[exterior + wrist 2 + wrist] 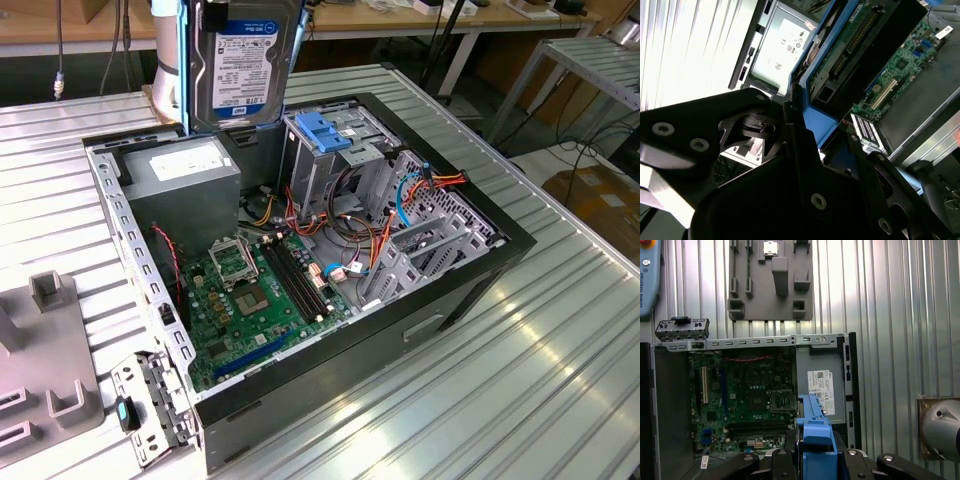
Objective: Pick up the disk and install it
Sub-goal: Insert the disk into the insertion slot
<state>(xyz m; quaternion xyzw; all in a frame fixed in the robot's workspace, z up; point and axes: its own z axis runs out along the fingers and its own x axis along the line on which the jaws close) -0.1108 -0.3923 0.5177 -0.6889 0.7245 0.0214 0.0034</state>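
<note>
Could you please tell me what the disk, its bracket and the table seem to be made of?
The disk: dark grey casing with a dull sheen, apparently metal, under a printed label. Its bracket: bright blue, smooth and moulded, probably plastic. The table: ribbed, silvery, reflecting light in streaks, likely aluminium or a similar metal.

disk point(243, 62) top cut off, motherboard point(750, 395) edge hidden

The exterior view is looking down at a slant on the case point(330, 372) from beyond one corner, at middling range. The first wrist view is facing straight down into it from well above, past the gripper point(815, 450). The second wrist view is peering close along the disk point(850, 50). All three are sharing the motherboard point(250, 290) and power supply point(185, 172).
</note>
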